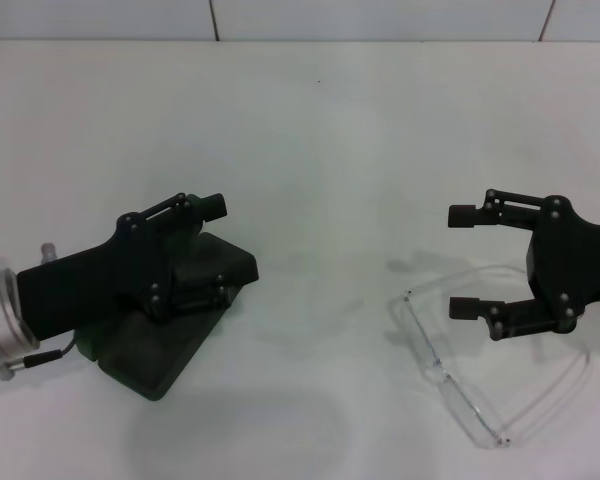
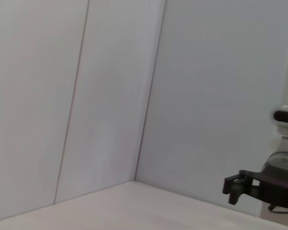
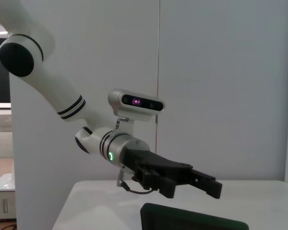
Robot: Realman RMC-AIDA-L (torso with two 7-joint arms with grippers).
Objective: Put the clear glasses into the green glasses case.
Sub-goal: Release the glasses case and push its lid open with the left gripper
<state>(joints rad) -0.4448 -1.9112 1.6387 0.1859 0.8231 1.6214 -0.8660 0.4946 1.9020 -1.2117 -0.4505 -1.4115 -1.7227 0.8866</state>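
Head view: clear glasses [image 1: 485, 365] lie on the table [image 1: 320, 150] at the robot's right, under the right pincer [image 1: 464, 262], fingers spread, nothing held. Green glasses case [image 1: 185, 320] sits closed at left, left pincer [image 1: 216, 250] over it; its fingers are spread. Lid should be lifted first; the frame is best gripped at the bridge.

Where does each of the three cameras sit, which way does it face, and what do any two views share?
Head view: from the robot's head, looking down at the white table; left gripper over the dark green rectangular hard case, right gripper above the transparent plastic glasses.
Left wrist view: faces the wall; right gripper far off.
Right wrist view: faces the left arm; left gripper, case.
Shared: head and right wrist views both show the case and left gripper.
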